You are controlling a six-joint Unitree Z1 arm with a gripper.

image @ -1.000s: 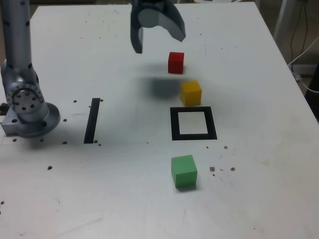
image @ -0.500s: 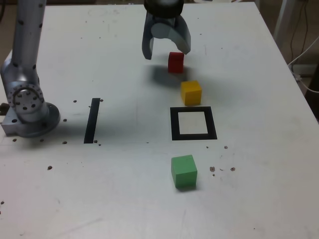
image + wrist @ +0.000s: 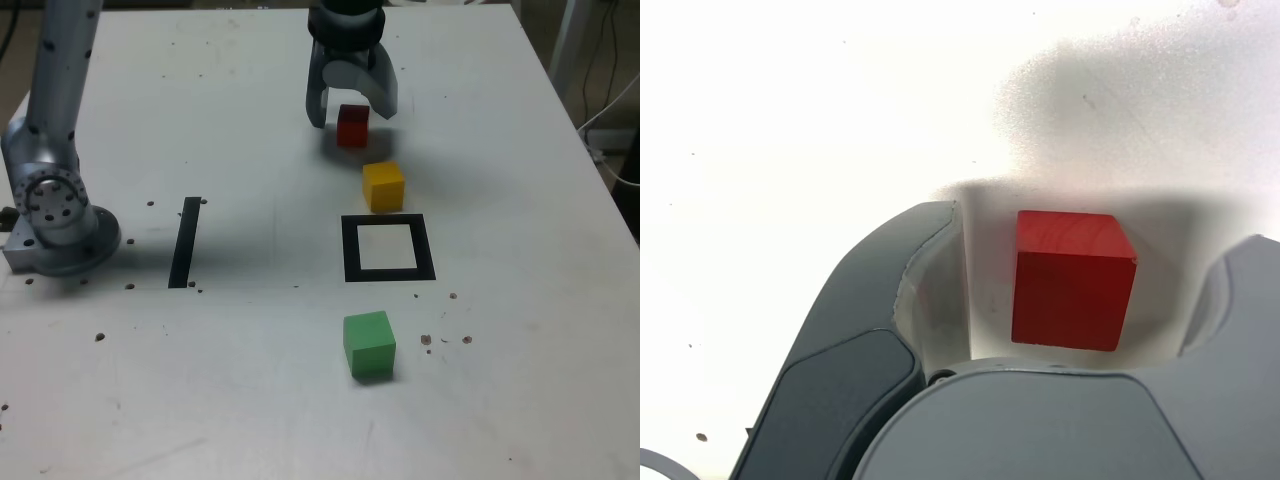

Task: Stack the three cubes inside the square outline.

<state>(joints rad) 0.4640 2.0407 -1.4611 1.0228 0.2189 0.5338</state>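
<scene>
Gripper (image 3: 358, 119) wide, nothing held; red cube (image 3: 352, 127), top centre: center jaws, lower straight, then close.

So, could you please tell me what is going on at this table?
The robot arm is working with three solid-coloured cubes. Its open gripper hovers around the small red cube, one jaw on either side, without gripping it. The small yellow cube and the green cube sit outside the black square outline, so nothing is stacked yet.
</scene>
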